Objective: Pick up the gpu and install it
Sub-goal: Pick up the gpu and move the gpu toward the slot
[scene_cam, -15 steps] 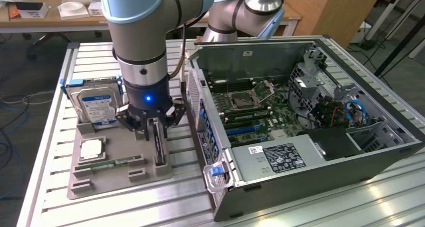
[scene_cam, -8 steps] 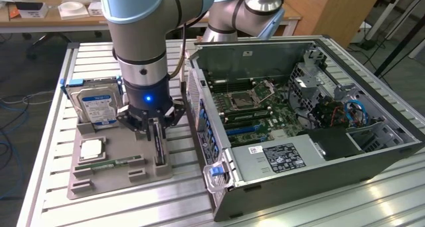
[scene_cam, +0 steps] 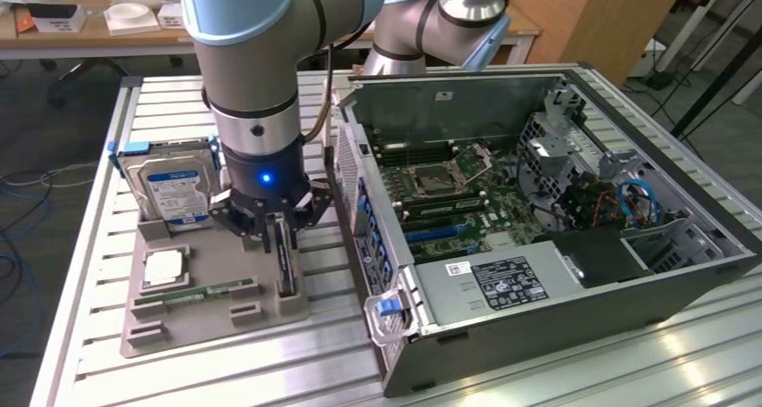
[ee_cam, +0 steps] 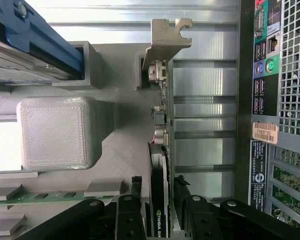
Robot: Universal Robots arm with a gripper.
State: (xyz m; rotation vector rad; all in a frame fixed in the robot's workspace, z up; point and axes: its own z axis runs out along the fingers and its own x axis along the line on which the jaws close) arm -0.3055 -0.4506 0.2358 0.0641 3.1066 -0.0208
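At the exterior view's left, a slatted metal worktop (scene_cam: pixel 84 273) carries a grey moulded holder (scene_cam: pixel 209 278). At the holder's far end a hard drive (scene_cam: pixel 177 188) with a blue-and-white label stands on edge in a blue-tabbed cradle. Nearer the camera a square processor chip (scene_cam: pixel 164 266) lies flat in a recess, and a narrow green RAM stick (scene_cam: pixel 196 294) lies along the holder in front of it. Further right, the arm (scene_cam: pixel 256 77) reaches straight down, its tool (scene_cam: pixel 284 245) over the holder's edge nearest the case. There the gpu (scene_cam: pixel 285 271) stands on edge in its slot in the holder, a thin dark card running towards the camera. In the wrist view the tool's black fingers (ee_cam: pixel 136 186) stand apart from the card, one on each side, so the tool is part open around the gpu, not yet gripping it, near the end away from its silver bracket (ee_cam: pixel 165 37), while the card rests in the holder. Just beside the holder, at the exterior view's right, an open computer case (scene_cam: pixel 572 318) lies on its side, showing the motherboard (scene_cam: pixel 452 188), a labelled power supply (scene_cam: pixel 501 280) and blue cables (scene_cam: pixel 637 202).
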